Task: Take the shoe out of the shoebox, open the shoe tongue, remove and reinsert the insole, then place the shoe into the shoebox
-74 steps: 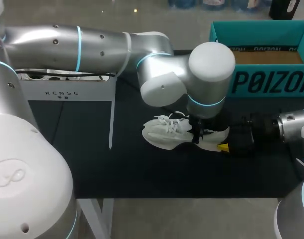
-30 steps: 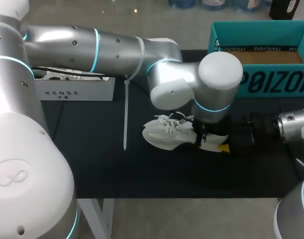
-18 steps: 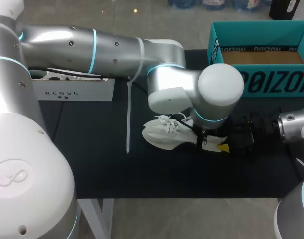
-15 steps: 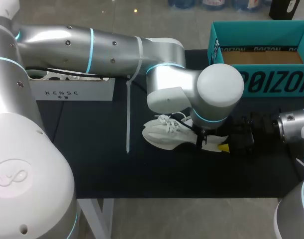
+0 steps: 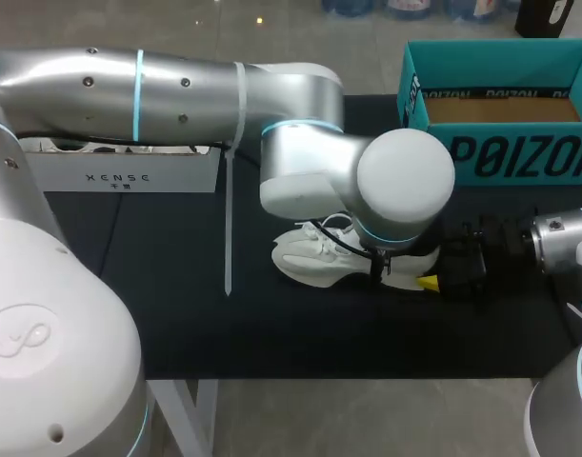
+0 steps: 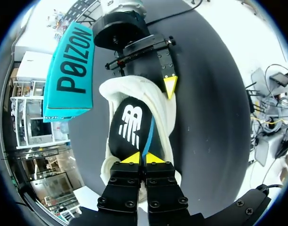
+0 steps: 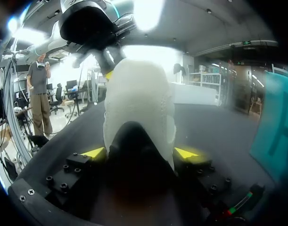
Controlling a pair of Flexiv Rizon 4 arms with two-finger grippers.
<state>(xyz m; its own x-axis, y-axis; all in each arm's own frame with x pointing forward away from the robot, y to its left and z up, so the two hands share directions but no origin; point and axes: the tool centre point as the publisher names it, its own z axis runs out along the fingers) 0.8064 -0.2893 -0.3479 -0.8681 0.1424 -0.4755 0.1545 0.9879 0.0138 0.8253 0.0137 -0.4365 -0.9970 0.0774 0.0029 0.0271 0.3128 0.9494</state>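
On black mat point(image 5: 176, 305), shoe point(image 5: 314, 262), shoebox point(image 5: 519, 157) at far edge

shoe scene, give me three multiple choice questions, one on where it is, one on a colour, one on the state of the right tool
1. Where is the shoe?
A. Held up in the air
B. On the table, outside the box
C. Inside the box

2. What colour is the insole in the shoe?
A. Black
B. White
C. Red

3. How is the right tool?
A. Open, clear of the shoe
B. Out of every view
C. Shut on the shoe's heel

Answers:
1 B: the head view shows the shoe lying on the dark table in front of the box.
2 A: the left wrist view looks into the shoe and shows a black insole.
3 C: in the right wrist view a yellow tip sits against each side of the heel.
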